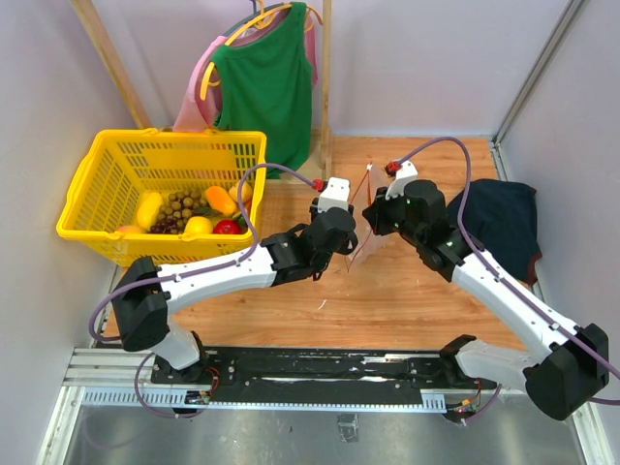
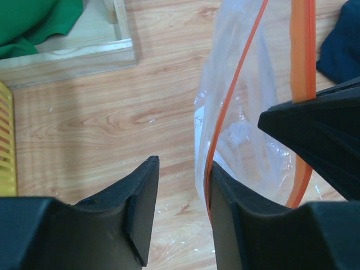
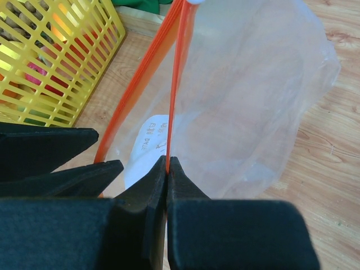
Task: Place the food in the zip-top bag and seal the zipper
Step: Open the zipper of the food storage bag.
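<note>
The zip-top bag (image 1: 366,240) hangs upright over the wooden board between my two grippers, its mouth pulled apart. My right gripper (image 3: 167,162) is shut on one lip of the zipper (image 3: 180,73), the thin red-orange strip. My left gripper (image 2: 183,166) stands open. The other zipper lip (image 2: 236,73) lies against the inner face of its right finger, and the left finger stands apart from it. The bag (image 3: 253,95) looks clear and holds nothing. The food (image 1: 199,211), yellow, orange and red pieces with grapes, lies in the yellow basket (image 1: 107,155).
A dark navy cloth heap (image 1: 499,218) lies at the right of the board. A wooden rack with a green shirt (image 1: 263,82) stands at the back, its base frame (image 2: 67,56) near the basket. Grey walls close in on both sides.
</note>
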